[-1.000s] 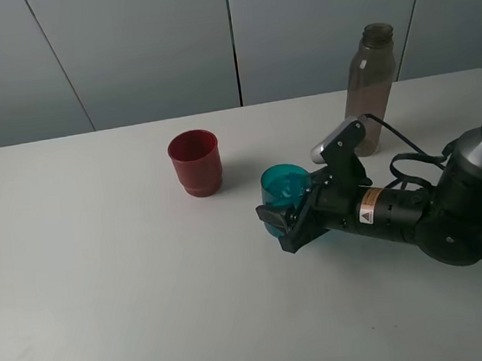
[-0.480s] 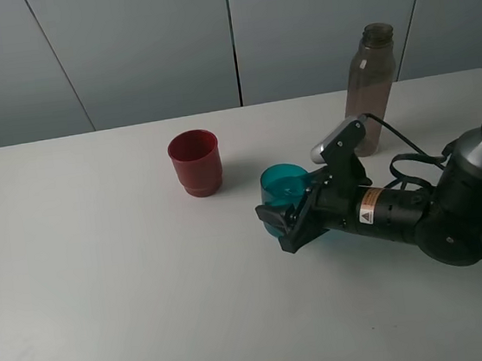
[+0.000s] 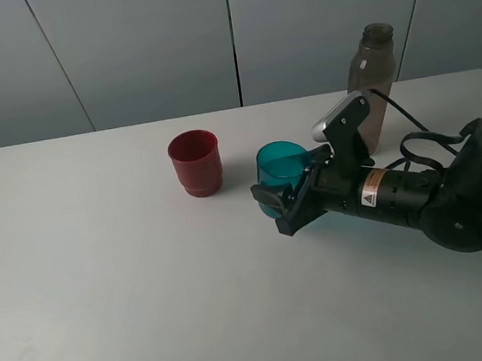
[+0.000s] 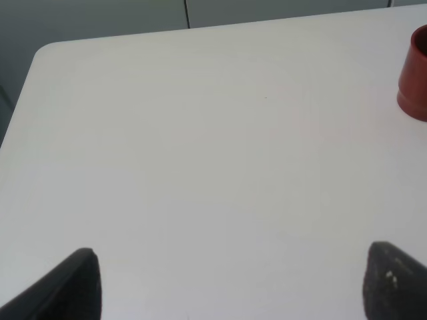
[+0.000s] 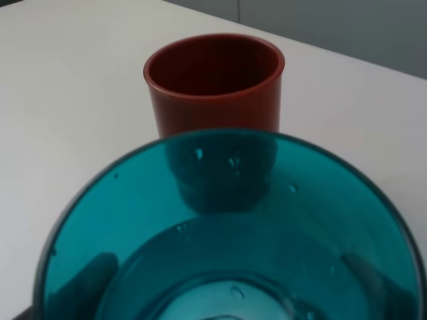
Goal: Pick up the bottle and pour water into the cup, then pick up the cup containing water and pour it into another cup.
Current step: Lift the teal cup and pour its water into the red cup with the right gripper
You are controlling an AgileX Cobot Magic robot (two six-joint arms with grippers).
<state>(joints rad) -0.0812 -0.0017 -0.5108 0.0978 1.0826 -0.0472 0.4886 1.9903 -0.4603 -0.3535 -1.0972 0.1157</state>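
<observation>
Since the cup (image 3: pixel 281 165) of water looks thin and slick, the right gripper (image 3: pixel 278 202) pinching its sides seems sound

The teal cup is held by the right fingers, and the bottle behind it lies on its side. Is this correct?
No. The bottle stands upright, as the exterior high view shows. The right fingers do hold the teal cup.

Glossy black right arm (image 3: pixel 457 199) with orange-and-white warning label (image 3: pixel 367 199), grey camera housing (image 3: pixel 340 119), trailing black cable (image 3: pixel 400 113) and black gripper (image 3: pixel 282 195).
</observation>
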